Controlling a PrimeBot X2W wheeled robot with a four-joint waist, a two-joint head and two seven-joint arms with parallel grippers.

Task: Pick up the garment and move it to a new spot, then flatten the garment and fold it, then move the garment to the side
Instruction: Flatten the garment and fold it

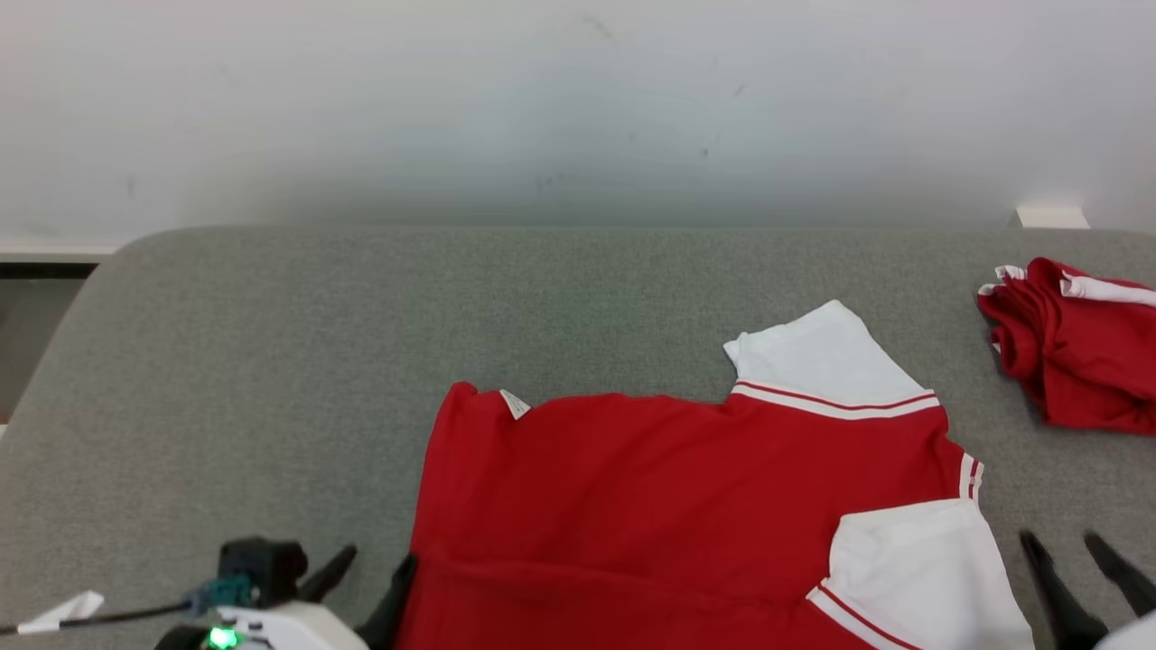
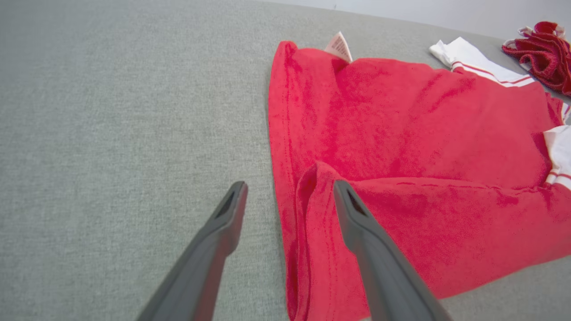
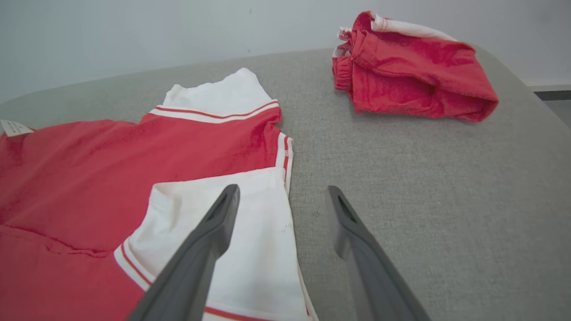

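Note:
The garment (image 1: 677, 487), a red shirt with white striped sleeves, lies spread on the grey table (image 1: 271, 361), its near hem folded over onto itself. My left gripper (image 1: 379, 555) is open at the shirt's left edge. In the left wrist view that gripper (image 2: 290, 185) straddles the folded corner of the garment (image 2: 401, 133), one finger over bare table, one over red cloth, holding nothing. My right gripper (image 1: 1058, 539) is open beside the near white sleeve. In the right wrist view it (image 3: 283, 189) straddles the sleeve edge of the garment (image 3: 111, 169), empty.
A second red-and-white bundle of cloth (image 1: 1075, 361) sits crumpled at the table's far right, also seen as the bundle (image 3: 410, 76) beyond my right fingers. A pale wall rises behind the table. The table's rounded left corner drops off near the left edge.

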